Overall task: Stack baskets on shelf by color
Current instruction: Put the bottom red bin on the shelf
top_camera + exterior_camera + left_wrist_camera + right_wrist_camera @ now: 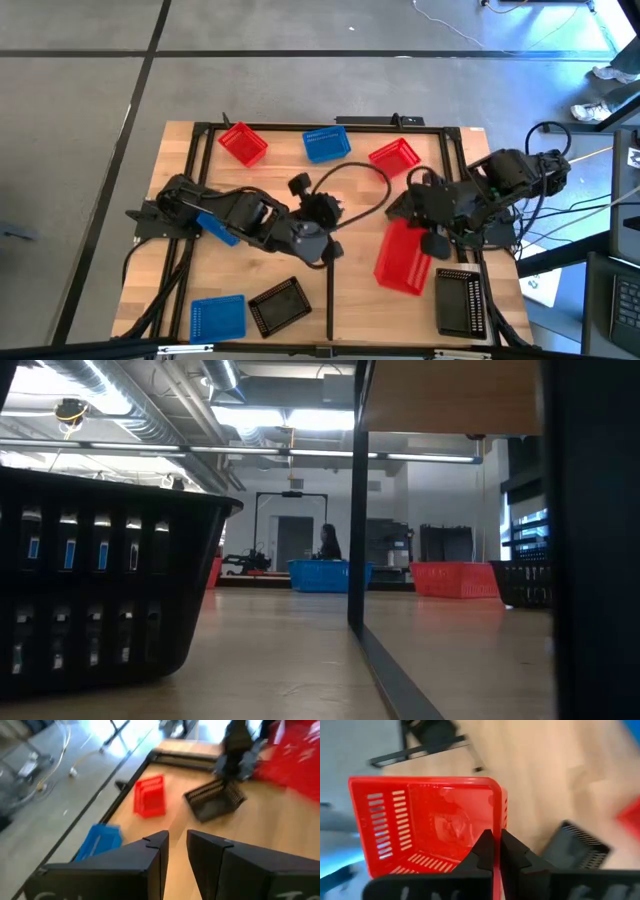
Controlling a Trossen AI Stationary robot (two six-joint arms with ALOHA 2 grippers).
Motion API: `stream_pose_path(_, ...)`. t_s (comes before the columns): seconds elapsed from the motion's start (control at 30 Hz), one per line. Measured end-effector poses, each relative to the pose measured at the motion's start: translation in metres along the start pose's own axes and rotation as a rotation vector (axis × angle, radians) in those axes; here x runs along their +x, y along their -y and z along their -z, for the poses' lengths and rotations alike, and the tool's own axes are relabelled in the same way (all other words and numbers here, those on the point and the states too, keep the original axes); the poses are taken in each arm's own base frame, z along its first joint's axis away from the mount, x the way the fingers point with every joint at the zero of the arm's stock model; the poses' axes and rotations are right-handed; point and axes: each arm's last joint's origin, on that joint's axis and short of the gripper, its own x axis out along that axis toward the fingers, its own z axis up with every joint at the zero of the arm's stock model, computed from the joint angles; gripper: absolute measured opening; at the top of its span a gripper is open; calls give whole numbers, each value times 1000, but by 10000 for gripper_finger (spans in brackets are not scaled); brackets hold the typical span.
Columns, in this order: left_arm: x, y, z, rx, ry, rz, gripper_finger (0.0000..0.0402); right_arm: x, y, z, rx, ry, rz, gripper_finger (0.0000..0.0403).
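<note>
My right gripper [432, 243] [496, 840] is shut on a red basket [403, 257] held above the table's right half. My left gripper [322, 205] [177, 837] hovers open over the table's middle with nothing between its fingers. Along the far edge lie a red basket [243, 143], a blue basket [326, 144] and another red basket [394, 157]. A blue basket [217, 317] and two black ones [279, 305] [461, 300] lie along the near edge. Another blue basket [215, 228] lies under my left arm. The shelf's pale panel [450, 395] shows at the top of the low view. My right gripper pinches a side wall of the red basket [501, 815] near a corner, one finger inside the basket and one outside. The fingers come from above, slanting down. The basket is lifted clear of the table and tilted, its open side facing the wrist camera.
A black basket [575, 845] [215, 800] lies on the table below my right arm. A black cable [365, 175] loops over the table's middle. A thin black bar [330, 295] runs to the near edge. Black frame rails [300, 125] border the table.
</note>
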Motion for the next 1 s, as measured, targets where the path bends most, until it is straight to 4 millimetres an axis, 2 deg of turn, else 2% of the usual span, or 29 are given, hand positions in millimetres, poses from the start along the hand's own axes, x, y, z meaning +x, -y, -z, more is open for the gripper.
stream_pose_path(0.13, 1, -10, 6, -12, -80, 4, 60, 9, -14, 3, 7, -36, -113, 2)
stream_pose_path(0.27, 5, -12, 8, -3, -166, 114, 60, 26, -24, 5, -14, -82, -208, 2)
stream_pose_path(0.5, 9, -11, 9, 54, -269, 358, 60, 65, -24, 15, 72, -196, -161, 2)
stream_pose_path(0.73, 9, -11, 9, 61, -270, 371, 60, 91, -25, 20, 92, -236, -200, 2)
stream_pose_path(1.0, 9, -11, 9, 70, -267, 374, 60, 113, -19, 32, 91, -320, -158, 2)
